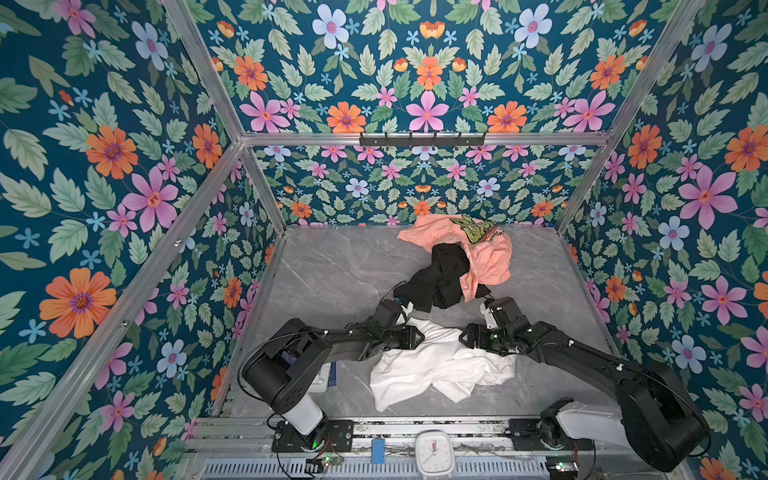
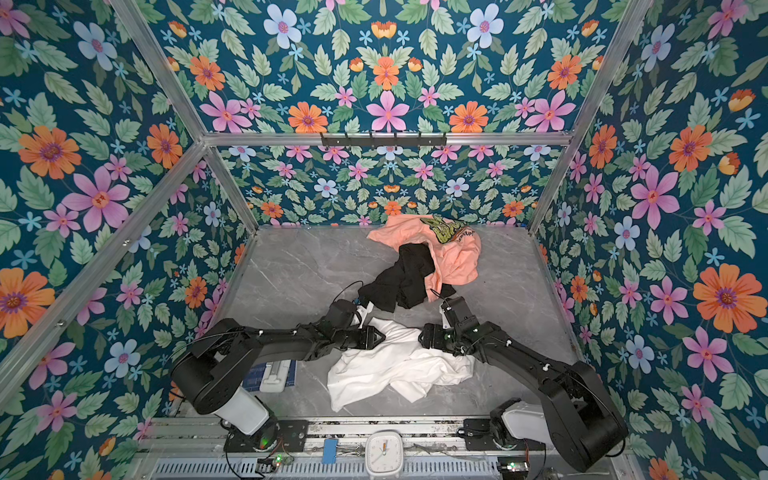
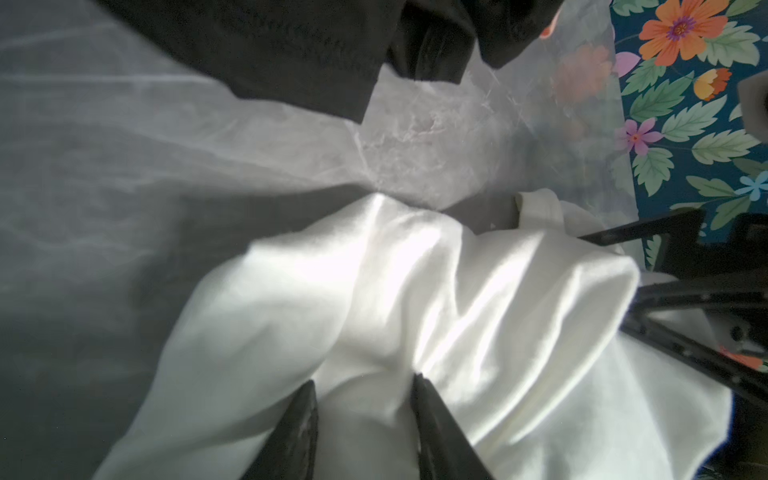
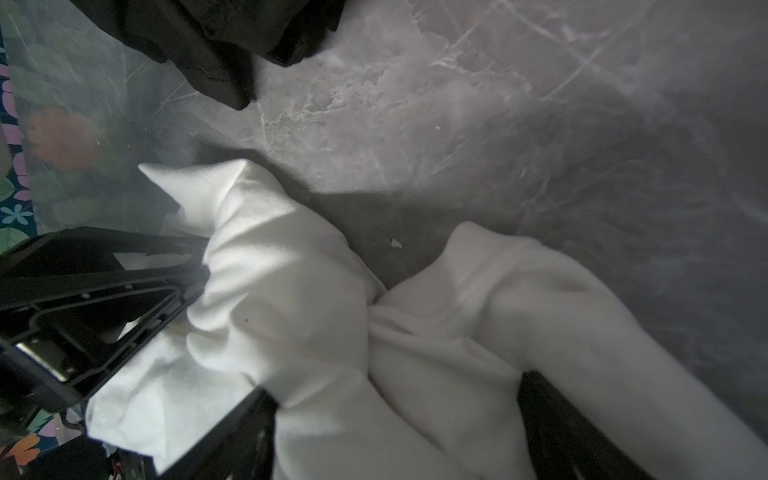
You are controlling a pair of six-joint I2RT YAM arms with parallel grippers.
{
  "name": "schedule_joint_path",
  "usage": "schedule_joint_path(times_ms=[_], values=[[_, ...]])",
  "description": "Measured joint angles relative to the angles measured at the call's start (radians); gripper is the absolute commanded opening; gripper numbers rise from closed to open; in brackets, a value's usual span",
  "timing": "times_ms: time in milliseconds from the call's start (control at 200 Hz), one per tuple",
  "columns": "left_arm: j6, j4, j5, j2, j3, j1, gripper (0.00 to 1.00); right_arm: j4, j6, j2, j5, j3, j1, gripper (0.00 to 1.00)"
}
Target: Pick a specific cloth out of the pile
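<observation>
The white cloth point(image 1: 440, 365) point(image 2: 395, 365) lies crumpled on the grey marble table point(image 1: 332, 266), pulled clear of the pile. The pile is a peach-pink printed shirt point(image 1: 486, 257) with a black garment point(image 1: 436, 278) across it, further back. My left gripper point(image 1: 419, 336) point(image 3: 365, 380) is shut on a bunched fold of the cloth point(image 3: 415, 291). My right gripper point(image 1: 462, 336) point(image 4: 395, 386) faces it from the other side, jaws wide open with a thick roll of cloth point(image 4: 311, 291) lying between them. The black garment's edge point(image 3: 291, 50) point(image 4: 208, 33) shows in both wrist views.
Floral walls and aluminium posts close in the table on three sides. A black hook rail point(image 1: 422, 139) hangs on the back wall. A white clock point(image 1: 434, 453) and a blue block point(image 1: 377, 451) sit on the front rail. A white and blue box point(image 2: 274, 374) lies under the left arm.
</observation>
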Motion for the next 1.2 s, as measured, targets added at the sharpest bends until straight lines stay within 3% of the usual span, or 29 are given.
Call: schedule_joint_path(times_ms=[415, 1200], values=[[-0.023, -0.035, -0.037, -0.12, -0.101, -0.002, 0.41, 0.011, 0.049, -0.03, -0.024, -0.045, 0.013, 0.87], [-0.031, -0.092, -0.069, -0.203, -0.148, -0.003, 0.42, -0.013, 0.106, -0.093, -0.001, -0.057, 0.069, 0.88]])
